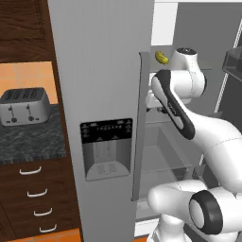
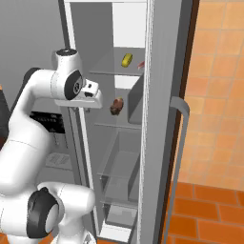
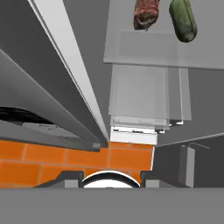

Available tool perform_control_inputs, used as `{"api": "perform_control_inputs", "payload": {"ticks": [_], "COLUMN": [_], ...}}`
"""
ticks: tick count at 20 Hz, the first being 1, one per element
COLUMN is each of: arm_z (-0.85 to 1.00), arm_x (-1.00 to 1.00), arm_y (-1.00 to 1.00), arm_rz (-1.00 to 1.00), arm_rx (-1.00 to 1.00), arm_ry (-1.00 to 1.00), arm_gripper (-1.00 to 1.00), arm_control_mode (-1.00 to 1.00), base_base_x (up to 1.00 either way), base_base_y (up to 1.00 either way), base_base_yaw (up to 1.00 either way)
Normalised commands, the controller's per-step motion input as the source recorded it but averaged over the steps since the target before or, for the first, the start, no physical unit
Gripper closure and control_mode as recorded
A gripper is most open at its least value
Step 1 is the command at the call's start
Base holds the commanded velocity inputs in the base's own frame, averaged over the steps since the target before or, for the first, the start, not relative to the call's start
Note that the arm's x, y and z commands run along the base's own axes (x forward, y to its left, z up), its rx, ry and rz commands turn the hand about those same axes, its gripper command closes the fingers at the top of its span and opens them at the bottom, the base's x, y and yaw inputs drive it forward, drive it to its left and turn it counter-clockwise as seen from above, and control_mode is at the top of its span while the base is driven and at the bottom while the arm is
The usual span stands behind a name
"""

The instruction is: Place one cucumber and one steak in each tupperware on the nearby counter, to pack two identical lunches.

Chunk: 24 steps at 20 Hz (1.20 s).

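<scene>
The white arm's two-finger gripper (image 2: pixel 94 97) hangs just outside the open grey fridge; I cannot tell whether its jaws are spread. Reaching in, it could clip the door edge or nudge food off a glass shelf.

Counted:
- Two cucumbers: stubby dark green cucumber (image 3: pixel 183 19) and paler yellow-green cucumber (image 2: pixel 127 60).
- Two steaks: lumpy brown-red steak (image 2: pixel 116 106) and, probably, a flat red-pink steak (image 2: pixel 141 64).

Looking along the hand, we see a lumpy dark brown-red steak (image 3: pixel 145 14) and a dark green cucumber (image 3: pixel 183 19) lying side by side, close but apart, on a pale grey fridge shelf (image 3: pixel 131 50) at the top of the view. Past the shelf's edge we see stacked clear drawers (image 3: pixel 140 100), then an orange tiled floor (image 3: pixel 65 159). A grey fridge door edge (image 3: pixel 70 65) slants across the left.
</scene>
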Motion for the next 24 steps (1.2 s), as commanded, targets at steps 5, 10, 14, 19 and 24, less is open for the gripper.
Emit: {"api": "perform_control_inputs", "payload": {"ticks": [5,10,14,19,24], "arm_z": [-0.42,-0.21,-0.09,-0.19,-0.37], "arm_x": [-0.63,-0.28,0.54,0.62,0.73], "arm_y": [-0.54,-0.58,-0.33,-0.36,-0.46], "arm_rz": [-0.02,0.0,0.06,0.1,0.12], "arm_rx": [0.0,0.02,0.02,0.0,0.0], "arm_ry": [-0.07,-0.14,-0.02,-0.18,-0.03], "arm_gripper": [-1.0,-1.0,-1.0,-1.0,-1.0], "arm_control_mode": [-1.0,-1.0,-1.0,-1.0,-1.0], "base_base_x": [0.0,0.0,0.0,0.0,0.0], "base_base_y": [0.0,0.0,0.0,0.0,0.0], "base_base_yaw": [0.0,0.0,0.0,0.0,0.0]}}
